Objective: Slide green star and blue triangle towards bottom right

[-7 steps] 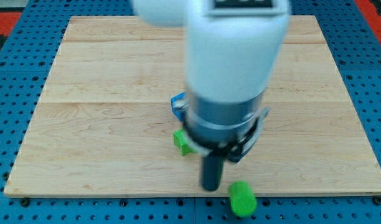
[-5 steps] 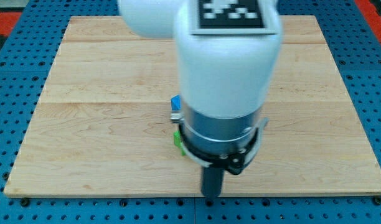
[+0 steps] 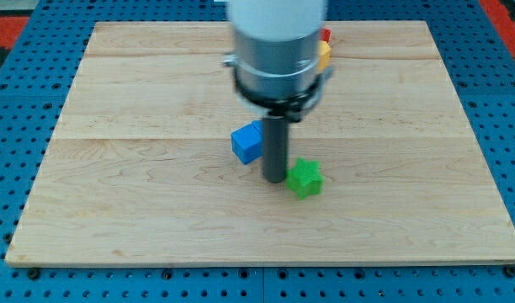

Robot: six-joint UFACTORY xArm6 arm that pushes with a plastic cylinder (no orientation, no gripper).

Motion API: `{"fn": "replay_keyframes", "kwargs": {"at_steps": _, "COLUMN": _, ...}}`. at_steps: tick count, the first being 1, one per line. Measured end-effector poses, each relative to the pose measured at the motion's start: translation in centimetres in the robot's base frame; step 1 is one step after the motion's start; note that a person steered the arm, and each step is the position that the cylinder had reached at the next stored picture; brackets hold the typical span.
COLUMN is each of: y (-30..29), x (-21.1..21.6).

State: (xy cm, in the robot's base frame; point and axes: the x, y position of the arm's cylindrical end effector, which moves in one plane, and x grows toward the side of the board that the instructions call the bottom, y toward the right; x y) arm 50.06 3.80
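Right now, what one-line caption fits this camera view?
My tip rests between the blue block and green star on the wooden board.

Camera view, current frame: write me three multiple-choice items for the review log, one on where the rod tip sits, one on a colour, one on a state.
1. Where is my tip?
A. Between the blue block and the green star
B. At the board's bottom left corner
C. Above the red block

2. What colour is the block just on the view's right of my tip?
A. Yellow
B. Green
C. Purple

3. How do the blue block and the green star stand to each other?
A. Stacked
B. Touching side by side
C. Apart, with the rod between them

Key: 1 A, since the tip stands right of the blue block and left of the green star. 2 B, the star there is green. 3 C, bare board and the rod separate them.
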Motion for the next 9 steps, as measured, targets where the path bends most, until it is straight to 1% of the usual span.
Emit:
{"fn": "replay_keyframes", "kwargs": {"at_steps": 1, "y": 7.1, "x": 2.3}}
{"fn": "replay_keyframes", "kwargs": {"at_steps": 2, "y": 6.6, "x": 3.4}}
{"fn": "replay_keyframes", "kwargs": {"at_steps": 3, "y": -4.2, "x": 4.6}}
{"fn": "replay_keyframes", "kwargs": {"at_steps": 4, "y": -12.7, "x": -0.6}}
{"fn": "replay_keyframes", "kwargs": {"at_steps": 5, "y": -6.8, "x": -6.7}}
{"fn": "replay_keyframes", "kwargs": {"at_steps": 6, "y": 1.6, "x": -6.3}}
{"fn": "replay_keyframes", "kwargs": {"at_steps": 7, "y": 4.1, "x": -4.9}}
{"fn": "replay_keyframes", "kwargs": {"at_steps": 8, "y": 7.3, "x": -8.1}}
{"fn": "replay_keyframes", "kwargs": {"at_steps": 9, "y": 14.0, "x": -3.9}}
